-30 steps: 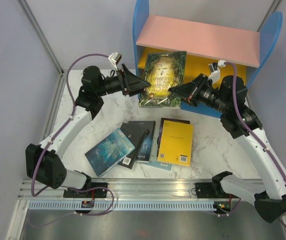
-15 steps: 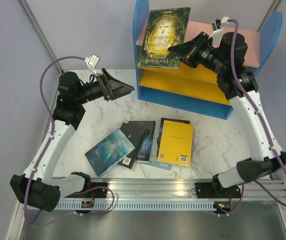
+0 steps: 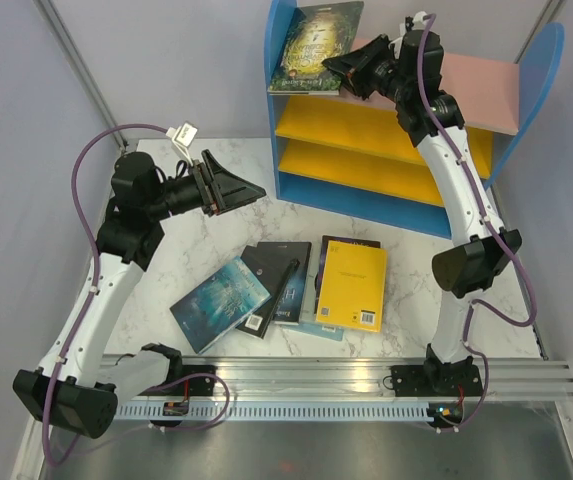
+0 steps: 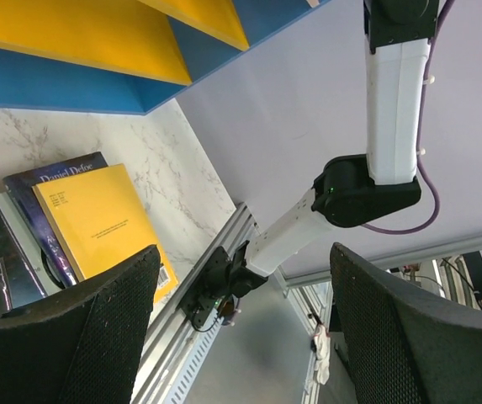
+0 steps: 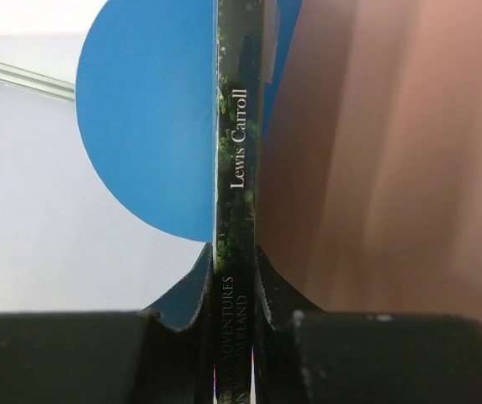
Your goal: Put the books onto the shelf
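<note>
While the right gripper's point(image 5: 234, 271) two fingers pinch the spine of the green-gold book point(image 3: 314, 45) between them, the left gripper point(image 3: 246, 190) hangs with its fingers spread wide and nothing between them, above bare marble at about 10 o'clock from the pile. One book is held; its spine reads Lewis Carroll in the right wrist view, with the blue rounded side panel point(image 5: 152, 126) behind it and the pink top board point(image 3: 476, 85) alongside. From above it sits tilted over the 9 o'clock end of that board, close by the panel; whether it touches the board I cannot tell. On the table lie five books for certain: a teal-blue one point(image 3: 219, 303) at the 9 o'clock end, two dark ones point(image 3: 288, 280) overlapping in the middle, a yellow one point(image 3: 352, 285) at 3 o'clock, lying on a purple-blue one point(image 3: 346, 243); a pale blue sliver point(image 3: 328, 329) shows under their near edges. The shelf point(image 3: 366, 195) has three boards, one pink and two yellow, between two blue panels, and stands at 12 to 1 o'clock of the table. Open marble lies between pile and shelf, and at 9 o'clock under the left arm. The pile's near edge stops just short of the aluminium rail point(image 3: 316, 375) at 6 o'clock. White marble-patterned tabletop point(image 3: 196, 240), grey walls on three sides
</note>
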You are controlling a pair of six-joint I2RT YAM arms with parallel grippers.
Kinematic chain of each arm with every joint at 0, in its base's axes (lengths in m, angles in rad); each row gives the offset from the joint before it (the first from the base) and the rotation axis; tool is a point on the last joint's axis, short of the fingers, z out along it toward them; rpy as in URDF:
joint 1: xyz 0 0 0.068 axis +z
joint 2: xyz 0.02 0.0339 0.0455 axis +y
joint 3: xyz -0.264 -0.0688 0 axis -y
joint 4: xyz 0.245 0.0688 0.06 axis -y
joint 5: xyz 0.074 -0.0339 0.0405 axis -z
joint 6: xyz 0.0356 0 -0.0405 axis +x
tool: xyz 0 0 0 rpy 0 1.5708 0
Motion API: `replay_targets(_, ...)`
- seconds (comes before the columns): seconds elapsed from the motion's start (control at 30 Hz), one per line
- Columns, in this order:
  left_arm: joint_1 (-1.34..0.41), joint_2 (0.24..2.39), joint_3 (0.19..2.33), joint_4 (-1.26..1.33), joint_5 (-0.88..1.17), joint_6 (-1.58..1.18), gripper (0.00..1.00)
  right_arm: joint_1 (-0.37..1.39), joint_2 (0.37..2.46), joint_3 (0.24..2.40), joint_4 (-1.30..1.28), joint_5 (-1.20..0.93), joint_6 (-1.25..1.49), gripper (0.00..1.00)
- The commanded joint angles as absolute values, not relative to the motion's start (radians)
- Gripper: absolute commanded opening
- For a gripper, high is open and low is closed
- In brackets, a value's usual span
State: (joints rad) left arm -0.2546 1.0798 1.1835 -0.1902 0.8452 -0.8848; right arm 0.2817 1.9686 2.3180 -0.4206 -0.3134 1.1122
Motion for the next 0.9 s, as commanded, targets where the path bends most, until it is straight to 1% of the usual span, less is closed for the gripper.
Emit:
replay_targets(0.0,-0.252,1.062,1.204,-0.236,0.838,-0.822,0.84,0.278,1.989,2.401,-0.353,-0.247,1.097,0.0)
replay_targets(0.07,-0.253,1.061,1.204,-0.244,0.836,-0.819,0.84,0.278,2.008,2.41,-0.351,-0.255,1.098,0.0)
replay_targets(0.1,-0.253,1.06,1.204,-0.247,0.835,-0.816,0.84,0.278,2.011,2.408,-0.351,-0.256,1.1,0.03)
replay_targets(0.13,-0.253,1.063,1.203,-0.248,0.831,-0.815,0.84,0.278,2.011,2.405,-0.351,-0.258,1.098,0.25)
replay_targets(0.17,-0.252,1.062,1.201,-0.255,0.831,-0.813,0.84,0.275,2.006,2.401,-0.353,-0.258,1.088,0.39)
replay_targets(0.2,-0.253,1.063,1.203,-0.259,0.831,-0.811,0.84,0.275,2.002,2.384,-0.354,-0.259,1.082,0.77)
replay_targets(0.23,-0.252,1.065,1.204,-0.262,0.83,-0.81,0.84,0.27,1.984,2.372,-0.356,-0.259,1.074,0.98)
replay_targets(0.33,-0.253,1.063,1.206,-0.273,0.825,-0.804,0.84,0.241,1.932,2.329,-0.411,-0.252,1.029,0.98)
replay_targets(0.43,-0.253,1.058,1.201,-0.282,0.816,-0.802,0.84,0.203,1.884,2.322,-0.572,-0.219,0.957,0.98)
replay_targets(0.5,-0.253,1.063,1.195,-0.291,0.81,-0.802,0.84,0.181,1.862,2.327,-0.632,-0.206,0.908,0.98)
replay_targets(0.67,-0.253,1.075,1.195,-0.327,0.781,-0.792,0.83,0.155,1.81,2.309,-0.773,-0.23,0.838,0.98)
replay_targets(0.77,-0.255,1.094,1.193,-0.351,0.762,-0.779,0.83,0.156,1.752,2.24,-0.795,-0.29,0.805,0.98)
replay_targets(0.83,-0.258,1.107,1.189,-0.356,0.761,-0.766,0.82,0.158,1.663,2.133,-0.782,-0.342,0.755,0.98)
replay_targets(0.87,-0.262,1.115,1.181,-0.36,0.761,-0.759,0.82,0.164,1.622,2.023,-0.769,-0.359,0.732,0.98)
